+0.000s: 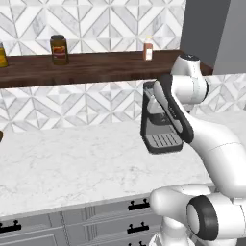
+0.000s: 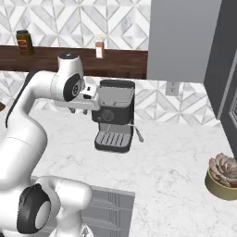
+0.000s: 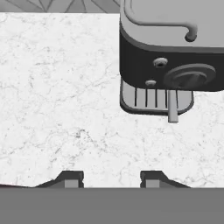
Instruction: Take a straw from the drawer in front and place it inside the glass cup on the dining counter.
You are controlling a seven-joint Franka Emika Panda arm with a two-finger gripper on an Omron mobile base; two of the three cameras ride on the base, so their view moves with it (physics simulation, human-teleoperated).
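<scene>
Hovering hand [image 3: 111, 178] parted, empty | marble counter [image 1: 72, 163] | coffee machine [image 2: 113, 115] | tiled wall [image 1: 96, 19]

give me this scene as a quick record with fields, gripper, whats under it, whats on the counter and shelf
gripper: open, nothing between the fingertips, above the counter
below gripper: bare white marble counter
nearest thing: coffee machine, on the counter by the wall
shelf: dark wood, holds a dark jar and a small bottle
right end of counter: succulent in a pot
under counter: grey drawers with black handles, shut
</scene>
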